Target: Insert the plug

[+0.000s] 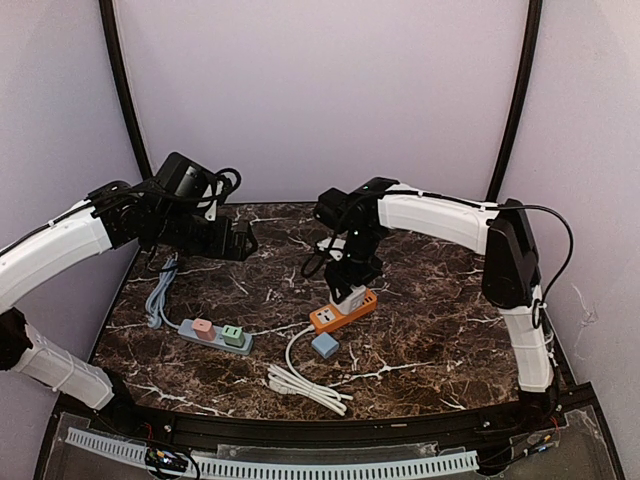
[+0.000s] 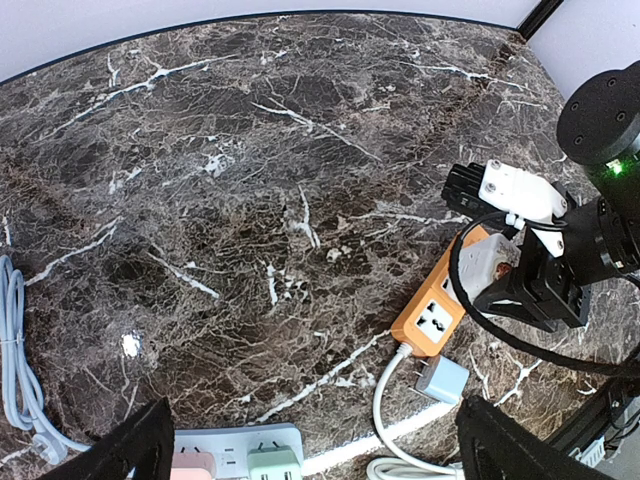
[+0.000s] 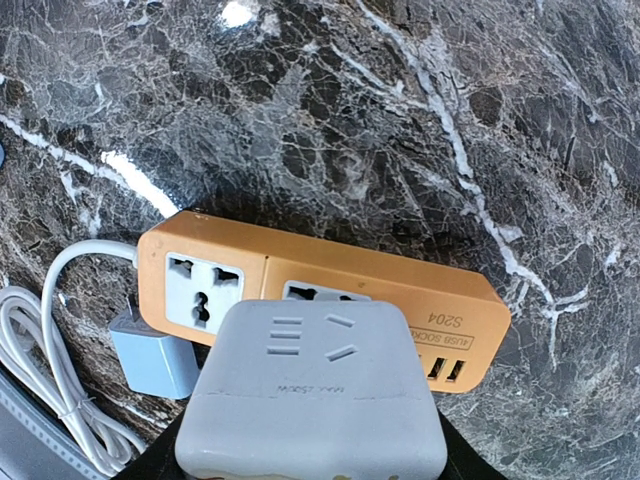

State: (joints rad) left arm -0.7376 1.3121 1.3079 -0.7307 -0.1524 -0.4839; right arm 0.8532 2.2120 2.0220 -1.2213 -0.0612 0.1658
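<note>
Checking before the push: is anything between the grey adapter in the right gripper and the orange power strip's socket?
Nothing visible does. The grey adapter is right over the second socket of the orange power strip, partly hiding it. The blue charger lies beside the strip's cable end, off that path.

Prongs of white adapter [image 3: 312,390] hidden; grey strip [image 2: 225,438] cut by bottom edge.

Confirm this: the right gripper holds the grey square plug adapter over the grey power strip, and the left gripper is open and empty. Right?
Wrong strip: the right gripper holds the grey square plug adapter over the orange plastic power strip, as the right wrist view shows. The left gripper is open and empty, as you said.
</note>
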